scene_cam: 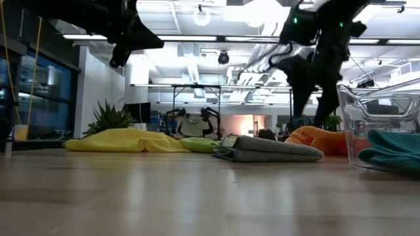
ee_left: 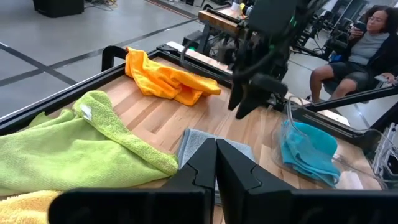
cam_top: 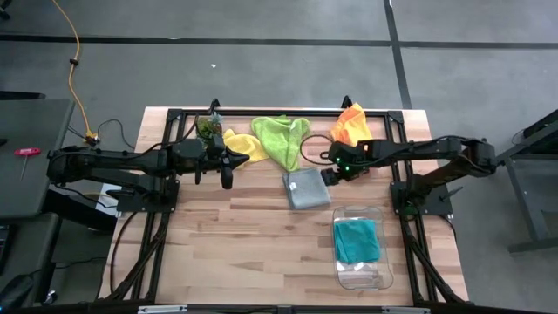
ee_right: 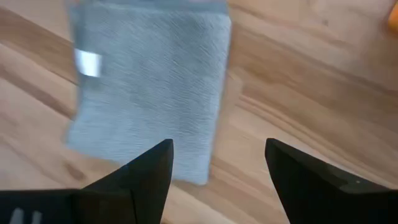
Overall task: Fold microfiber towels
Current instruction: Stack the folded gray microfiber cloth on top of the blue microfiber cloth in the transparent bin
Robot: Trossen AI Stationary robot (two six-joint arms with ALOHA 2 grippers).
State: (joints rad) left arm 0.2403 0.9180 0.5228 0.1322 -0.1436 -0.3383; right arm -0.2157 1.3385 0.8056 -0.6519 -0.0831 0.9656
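Observation:
A folded grey towel (cam_top: 306, 188) lies flat on the table's middle; it also shows below my open right gripper (ee_right: 217, 163), which hovers over its right edge (ee_right: 214, 118), touching nothing. My right gripper (cam_top: 333, 174) stands just right of the grey towel. My left gripper (cam_top: 228, 171) is shut and lifted above the table's left part, with nothing in it. A lime green towel (cam_top: 281, 138) and a yellow towel (cam_top: 242, 144) lie crumpled at the far edge, an orange towel (cam_top: 350, 122) at the far right. A teal towel (cam_top: 357, 240) lies folded in a clear bin (cam_top: 381, 270).
A small dark-green plant-like clump (cam_top: 207, 128) sits at the far left by the yellow towel. The black frame rail (cam_top: 288, 112) runs along the far edge. Bare wood (cam_top: 235, 244) spreads over the near left. A person (ee_left: 367, 43) sits beyond the table.

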